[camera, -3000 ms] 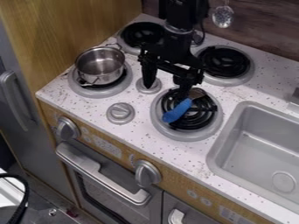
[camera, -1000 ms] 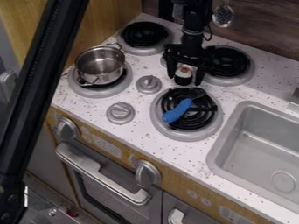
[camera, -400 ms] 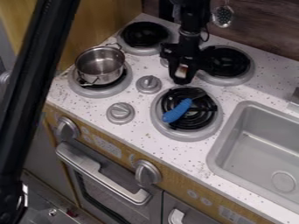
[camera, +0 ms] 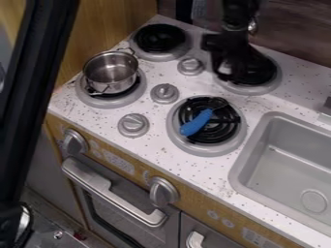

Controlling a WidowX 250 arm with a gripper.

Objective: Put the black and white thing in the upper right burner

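Over the left part of the upper right burner [camera: 253, 89] hangs my black gripper [camera: 226, 74], blurred, at the top right of the stove. It is shut on the black and white thing [camera: 225, 66], of which a pale patch shows between the dark fingers. The rest of the thing is hidden by the gripper. Whether it touches the burner I cannot tell.
A blue-handled utensil [camera: 196, 122] lies on the lower right burner [camera: 204, 149]. A metal pot [camera: 111, 72] stands on the lower left burner. The sink [camera: 284, 164] is at the right. A black beam [camera: 38, 97] crosses the left foreground.
Since the earlier frames, my gripper closed around the black and white thing and moved up and right with it from the counter between the burners. The foreground beam shifted left over the last second.
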